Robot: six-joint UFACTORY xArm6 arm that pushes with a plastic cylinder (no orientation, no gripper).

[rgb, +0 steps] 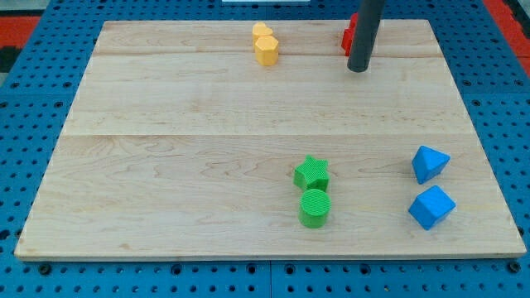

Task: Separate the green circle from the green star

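Observation:
The green star (pixel 311 173) lies low on the wooden board (pixel 166 149), right of centre. The green circle (pixel 315 207) sits directly below it, touching or almost touching it. My tip (pixel 358 69) is near the view's top right, far above both green blocks and slightly to their right. The dark rod rises out of the view's top edge.
A red block (pixel 349 35) is partly hidden behind the rod at the top. Two yellow blocks (pixel 264 45) sit together at the top centre. Two blue blocks (pixel 429 163) (pixel 431 207) lie at the lower right. A blue pegboard surrounds the board.

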